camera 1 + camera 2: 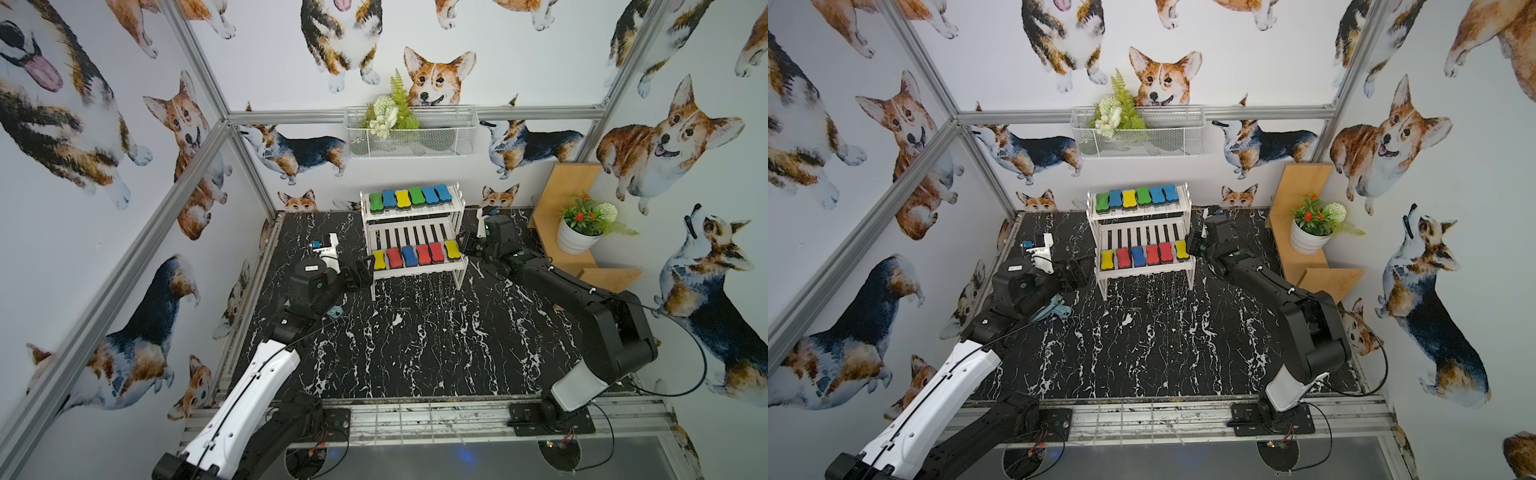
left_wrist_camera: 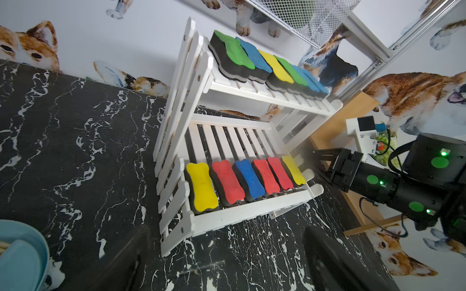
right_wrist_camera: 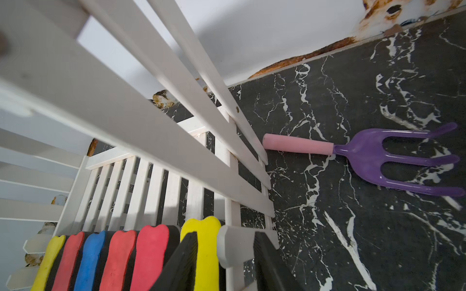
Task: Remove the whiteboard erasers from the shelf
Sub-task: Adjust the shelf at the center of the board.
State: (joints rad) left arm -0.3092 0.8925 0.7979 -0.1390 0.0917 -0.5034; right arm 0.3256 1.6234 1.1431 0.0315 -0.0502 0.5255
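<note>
The white two-tier shelf (image 1: 419, 268) (image 1: 1144, 270) stands at the back of the black marble table. Its upper tier holds a row of green, blue and yellow whiteboard erasers (image 1: 409, 196) (image 2: 264, 63). The lower tier holds yellow, red and blue ones (image 1: 415, 254) (image 2: 242, 181). My right gripper (image 3: 226, 235) (image 1: 464, 245) is at the lower row's right end, open. Its fingers straddle the last yellow eraser (image 3: 206, 252) (image 1: 451, 248) and the shelf's end slat. My left gripper (image 2: 227, 264) (image 1: 361, 274) hangs wide open and empty at the shelf's left front corner.
A purple-and-pink toy fork (image 3: 378, 156) lies on the table right of the shelf. A teal dish (image 2: 22, 252) (image 1: 1059, 309) sits under the left arm. A tan stepped shelf (image 1: 557, 195) with a potted plant (image 1: 577, 232) fills the back right corner. A wire basket (image 1: 411, 137) hangs on the back wall.
</note>
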